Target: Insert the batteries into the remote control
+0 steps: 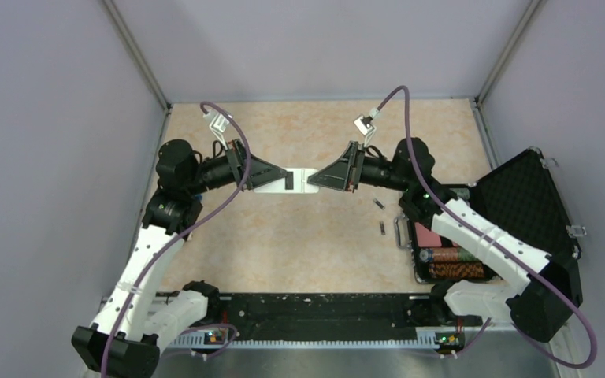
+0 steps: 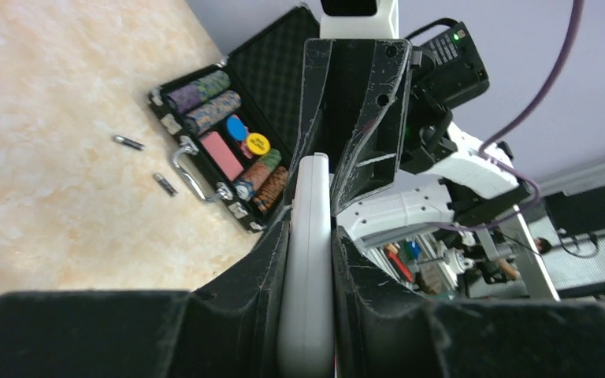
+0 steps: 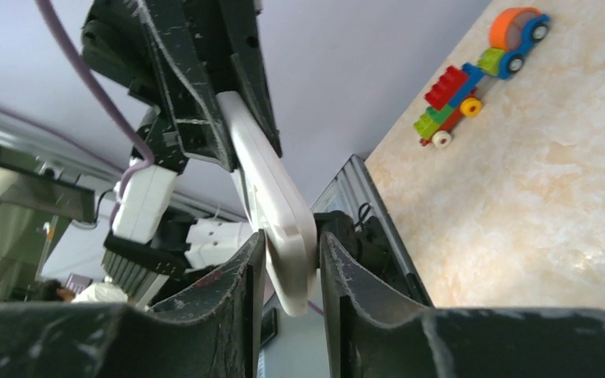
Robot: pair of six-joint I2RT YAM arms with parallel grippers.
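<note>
The remote control (image 1: 301,180), a slim white bar, hangs level above the table's middle, held at its left part only. My left gripper (image 1: 281,179) is shut on its left part; in the left wrist view the remote (image 2: 312,189) fills the gap between the pads (image 2: 272,268). My right gripper (image 1: 317,179) is slightly open around the right end, where the rounded tip of the remote (image 3: 272,177) sits tilted between the fingers (image 3: 244,276). The two batteries (image 1: 377,204) (image 1: 381,228), small dark cylinders, lie loose on the table to the right and are also seen as batteries (image 2: 128,142) (image 2: 165,184) near the case.
An open black case (image 1: 520,197) at the right holds striped chip rolls (image 1: 453,270) and a pink deck (image 1: 428,235); the case (image 2: 272,59) shows its foam lid. A brick toy vehicle (image 3: 480,75) stands on the table. Grey walls enclose the table.
</note>
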